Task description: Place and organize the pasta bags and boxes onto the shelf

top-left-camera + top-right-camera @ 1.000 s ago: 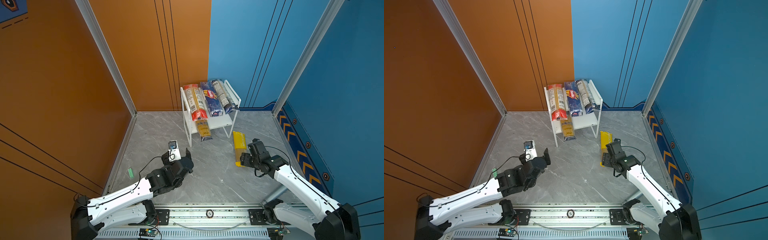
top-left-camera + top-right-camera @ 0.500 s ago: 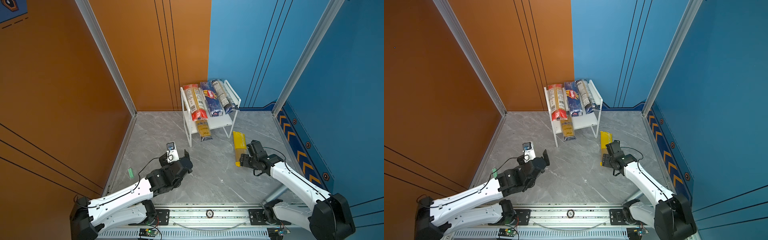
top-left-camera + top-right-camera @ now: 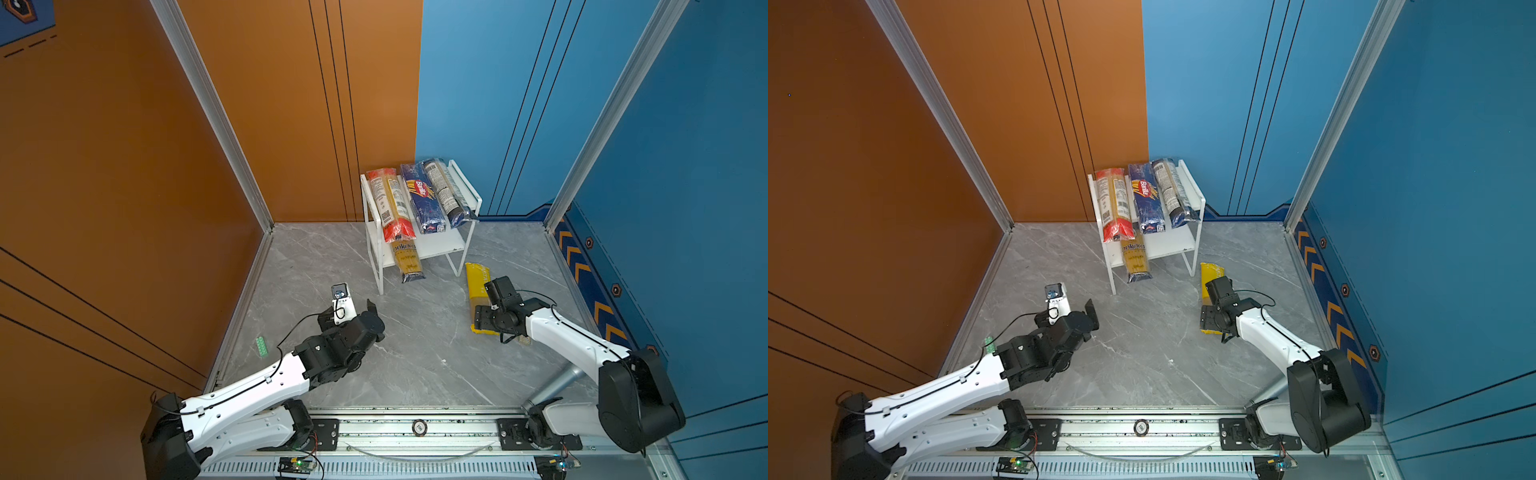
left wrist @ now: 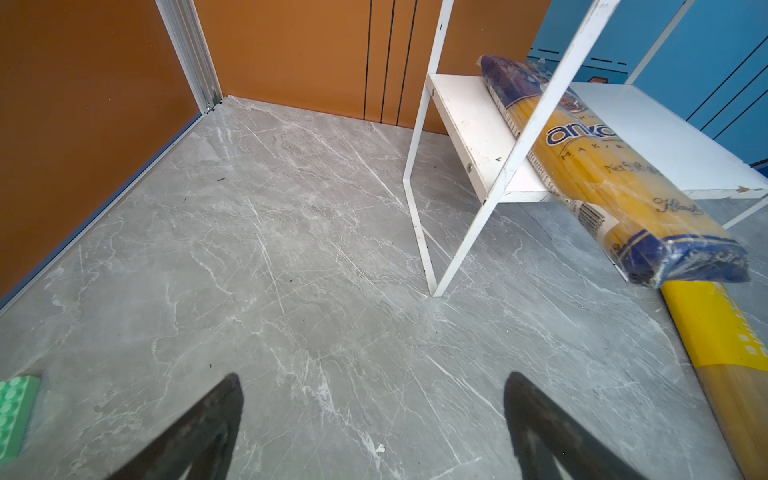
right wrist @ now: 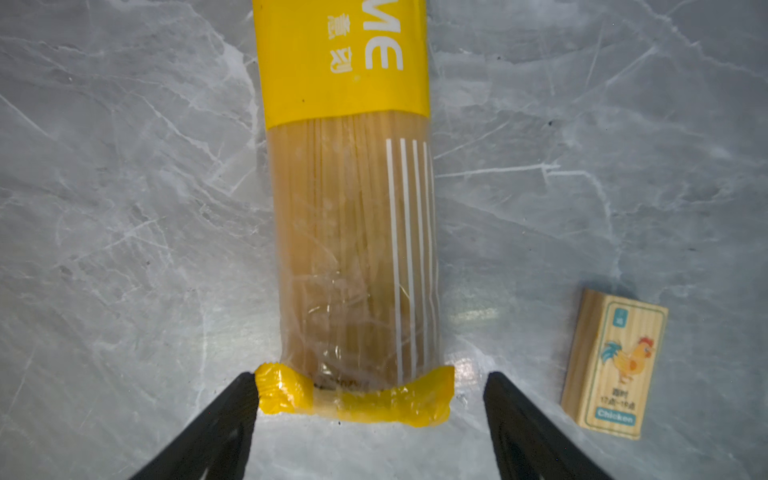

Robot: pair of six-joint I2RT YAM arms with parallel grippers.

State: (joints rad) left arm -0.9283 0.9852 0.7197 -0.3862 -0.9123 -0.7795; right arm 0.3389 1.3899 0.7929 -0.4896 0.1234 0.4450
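Two claws gape low in both top views: the left gripper [image 4: 370, 415] empty over grey marble tabletop [image 4: 291, 270], the right gripper [image 5: 370, 382] straddling, unclamped, the near end of the bright yellow plastic spaghetti pack [image 3: 476, 278] right of centre. Beyond, mid-frame, the small white two-tier metal shelf [image 3: 440, 244] carries a blue-and-yellow pack [image 3: 407, 262] on its lower board and three long packs [image 3: 422, 199] on top.

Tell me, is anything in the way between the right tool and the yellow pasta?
Nothing visible is. The right tool is open, with its fingers on either side of the yellow pasta's near end on the floor. The wooden block lies off to one side, outside the fingers.
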